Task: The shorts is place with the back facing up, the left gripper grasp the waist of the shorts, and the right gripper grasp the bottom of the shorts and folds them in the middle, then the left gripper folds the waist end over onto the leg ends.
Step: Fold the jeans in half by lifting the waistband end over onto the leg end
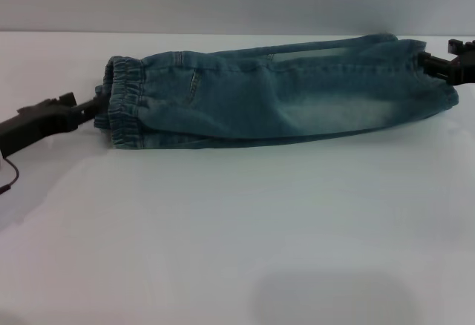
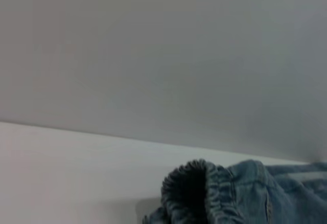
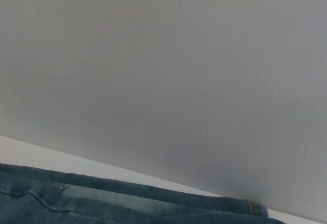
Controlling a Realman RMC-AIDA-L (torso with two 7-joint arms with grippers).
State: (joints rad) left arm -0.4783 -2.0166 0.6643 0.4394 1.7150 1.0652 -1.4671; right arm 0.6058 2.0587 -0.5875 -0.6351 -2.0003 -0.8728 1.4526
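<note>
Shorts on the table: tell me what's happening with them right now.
The shorts lie folded lengthwise on the white table. The left gripper is at the waist, the right gripper at the leg ends. The waist has not yet been folded over onto the leg ends.

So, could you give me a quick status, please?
Left gripper at the waist, right gripper at the leg ends. Shorts folded lengthwise on table. Nothing obstructing.
</note>
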